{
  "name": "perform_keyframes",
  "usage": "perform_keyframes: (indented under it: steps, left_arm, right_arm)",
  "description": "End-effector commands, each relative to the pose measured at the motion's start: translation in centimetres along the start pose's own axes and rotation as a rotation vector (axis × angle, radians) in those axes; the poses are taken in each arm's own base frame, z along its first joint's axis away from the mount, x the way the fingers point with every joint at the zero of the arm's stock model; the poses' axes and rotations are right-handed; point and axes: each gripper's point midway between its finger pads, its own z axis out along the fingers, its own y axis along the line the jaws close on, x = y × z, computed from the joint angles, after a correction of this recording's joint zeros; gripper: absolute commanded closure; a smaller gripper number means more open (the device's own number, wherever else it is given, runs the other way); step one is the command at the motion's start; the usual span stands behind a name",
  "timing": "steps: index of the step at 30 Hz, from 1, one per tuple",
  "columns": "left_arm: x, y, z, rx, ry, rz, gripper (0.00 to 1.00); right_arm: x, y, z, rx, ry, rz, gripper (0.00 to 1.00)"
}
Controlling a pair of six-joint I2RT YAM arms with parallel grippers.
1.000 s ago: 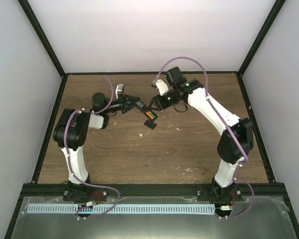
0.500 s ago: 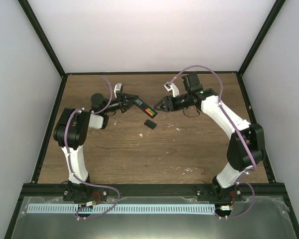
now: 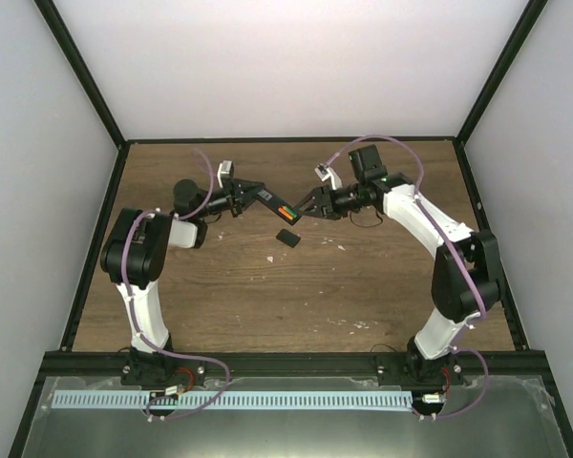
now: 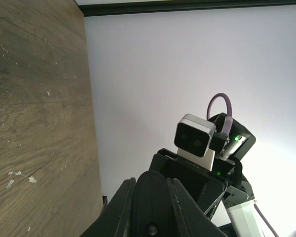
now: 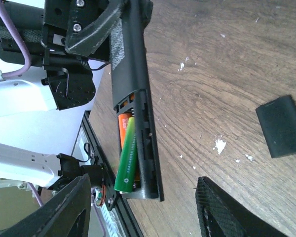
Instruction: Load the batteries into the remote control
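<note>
Right wrist shows two batteries (image 5: 127, 158) in one remote control (image 5: 134, 74), one cover (image 5: 281, 126) nearby

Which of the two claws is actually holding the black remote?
The left gripper: it is shut on the remote control's end, while the right gripper stands open beside it, holding nothing.

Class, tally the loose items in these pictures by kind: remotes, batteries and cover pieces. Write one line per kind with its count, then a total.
remote control: 1
batteries: 2, both in the open compartment
black cover piece: 1, lying on the table
Total: 4
</note>
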Motion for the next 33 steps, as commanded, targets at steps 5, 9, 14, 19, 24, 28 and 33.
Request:
perform_keyframes:
  steps: [5, 9, 14, 19, 24, 28, 33]
  left_arm:
    - [0.2, -2.2, -0.3, 0.042, -0.020, 0.052, 1.00]
    - [0.1, -2.2, -0.3, 0.042, -0.025, 0.057, 1.00]
    - [0.0, -2.0, -0.2, 0.040, -0.026, 0.056, 1.00]
    - [0.0, -2.0, -0.1, 0.039, -0.028, 0.055, 1.00]
    - [0.0, -2.0, 0.0, 0.036, -0.023, 0.057, 1.00]
    - [0.0, -1.9, 0.0, 0.035, -0.022, 0.057, 1.00]
    - [0.0, -1.9, 0.1, 0.032, -0.017, 0.058, 1.00]
  right_arm:
    - [-0.1, 0.4, 0.3, -0.071, 0.022, 0.056, 0.49]
    - [0.1, 0.9, 0.4, -0.110, 0.036, 0.075, 0.52]
    - [0.3, 1.2, 0.5, -0.146, 0.052, 0.082, 0.58]
    - [0.1, 1.4, 0.6, -0.159, 0.054, 0.075, 0.62]
    - [-0.2, 1.5, 0.6, -0.164, 0.053, 0.069, 0.68]
    - [-0.5, 1.6, 0.6, -0.170, 0.048, 0.060, 0.71]
    - [-0.6, 1.4, 0.7, -0.171, 0.050, 0.060, 0.73]
